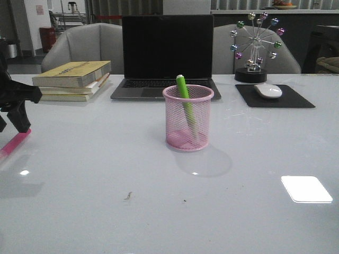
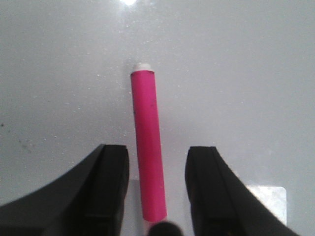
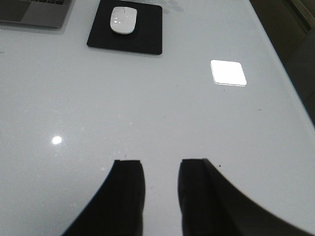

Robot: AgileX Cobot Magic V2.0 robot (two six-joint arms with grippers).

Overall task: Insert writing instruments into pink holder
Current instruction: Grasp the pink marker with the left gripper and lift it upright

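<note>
Left gripper (image 2: 156, 189) jaws spread around the pink marker (image 2: 147, 147) lying on the table (image 1: 106, 211), at nine o'clock from the pink mesh holder (image 1: 188, 119) with its green marker (image 1: 185, 98); right gripper (image 3: 161, 196) jaws parted, empty.

Left gripper (image 1: 15, 117) at tabletop (image 1: 159, 201) edge, pink marker (image 1: 14, 143) just below; pink holder (image 1: 188, 117) w/ green marker (image 1: 185, 103) well apart.

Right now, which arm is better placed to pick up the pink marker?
Left. The left gripper is open with its fingers either side of the pink marker lying on the table. The right gripper has only bare table before it.
</note>
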